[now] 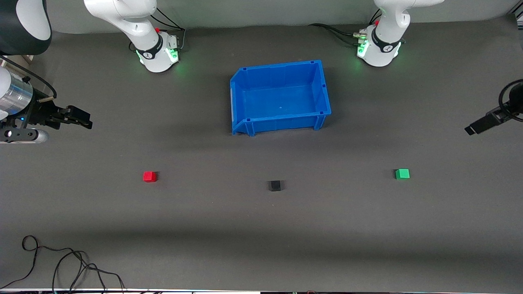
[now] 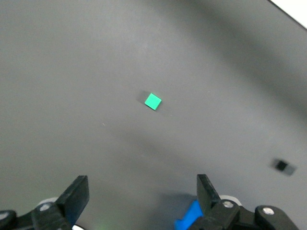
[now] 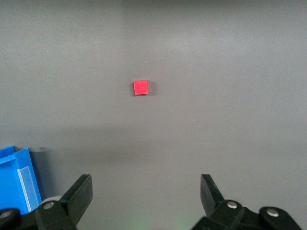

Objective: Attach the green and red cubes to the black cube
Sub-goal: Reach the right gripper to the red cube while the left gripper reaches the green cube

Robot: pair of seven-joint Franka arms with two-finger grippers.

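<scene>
Three tiny cubes lie apart in a row on the dark table, all nearer the front camera than the bin. The red cube point(image 1: 150, 176) point(image 3: 141, 87) is toward the right arm's end, the black cube point(image 1: 275, 185) point(image 2: 283, 166) in the middle, and the green cube point(image 1: 402, 174) point(image 2: 153, 101) toward the left arm's end. My right gripper point(image 1: 83, 118) point(image 3: 146, 191) hangs open and empty above the table's right-arm end, away from the red cube. My left gripper point(image 1: 474, 128) point(image 2: 143, 191) hangs open and empty above the left arm's end, away from the green cube.
An empty blue bin point(image 1: 282, 122) point(image 3: 17, 177) stands mid-table between the two arm bases point(image 1: 159, 53) point(image 1: 378, 49). Loose black cables point(image 1: 69, 265) lie at the table's front edge toward the right arm's end.
</scene>
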